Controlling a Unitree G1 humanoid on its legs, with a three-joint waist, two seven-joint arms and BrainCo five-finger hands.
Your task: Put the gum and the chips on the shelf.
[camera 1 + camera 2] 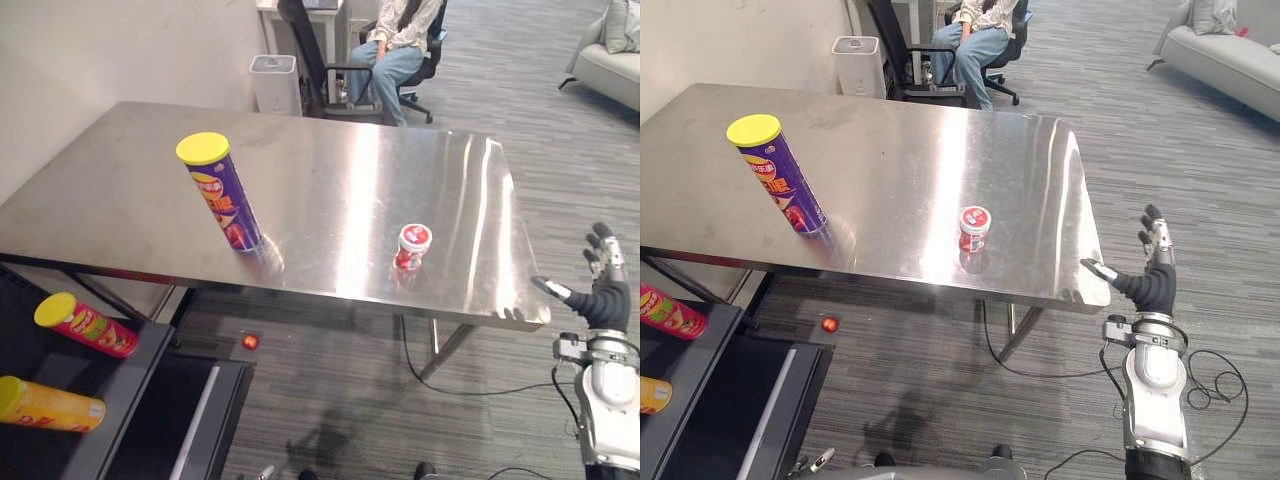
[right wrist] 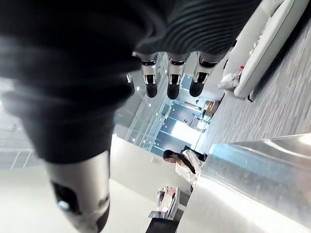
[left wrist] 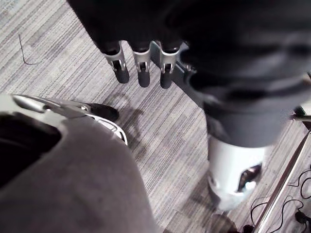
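Gum tub point(image 1: 413, 246) stood upright on table point(image 1: 330, 170), near front edge. Right hand point(image 1: 603, 290) was nearer, just past table's right corner, fingers spread, empty. Chips can point(image 1: 220, 192) stood tall, farther left. Left hand point(image 3: 141, 68) hung over floor point(image 3: 58, 48), fingers straight.

Surface finishes: metal table, printed containers, carpet floor.

The table point(image 1: 380, 180) has a bare sheet-metal top, smooth and glossy, with bright streaks and soft reflections of what stands on it. The chips can point(image 1: 225, 200) has a glossy printed purple wrap and a matt yellow plastic lid point(image 1: 203, 148). The gum tub point(image 1: 412, 246) is smooth red-and-white plastic with a slight sheen. The floor point(image 1: 350, 400) is matt grey carpet with a striped, ribbed weave. The shelf point(image 1: 140, 370) is matt black. The right hand point(image 1: 1152, 282) has silver metallic fingers point(image 1: 1159, 240) with dark matt tips and a dark ribbed cover point(image 2: 209, 24).
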